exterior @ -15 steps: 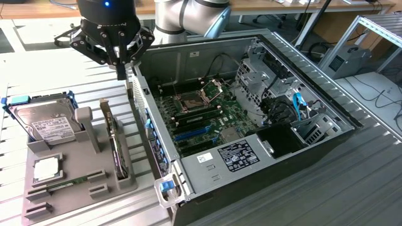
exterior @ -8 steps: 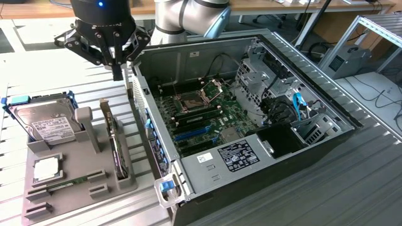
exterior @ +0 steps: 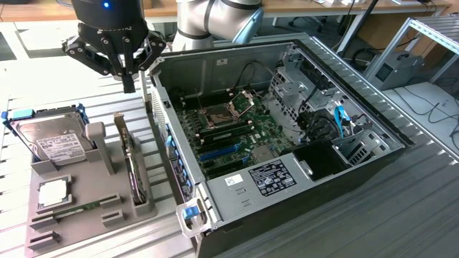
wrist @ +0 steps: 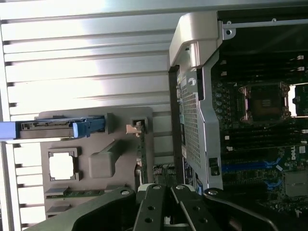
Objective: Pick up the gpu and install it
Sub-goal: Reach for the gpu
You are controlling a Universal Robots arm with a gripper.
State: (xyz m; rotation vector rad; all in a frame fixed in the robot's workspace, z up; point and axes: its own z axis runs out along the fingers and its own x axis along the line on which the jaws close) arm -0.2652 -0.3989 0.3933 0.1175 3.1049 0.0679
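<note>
Grey rack (exterior: 93,212) hides gpu (exterior: 134,172) btm, claw (exterior: 128,87) closed, empty

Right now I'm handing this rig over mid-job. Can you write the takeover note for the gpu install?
Claw: shut, empty, touching nothing, hanging above the table near the tray and the case's corner.
Gpu: the thin flat black gpu card stands on edge in the grey plastic holder tray, beside the silver hard drive.
Case: the open computer case lies with its green motherboard exposed and no card seated.
Done: nothing yet.
Left: the card is neither picked up nor installed.
</note>
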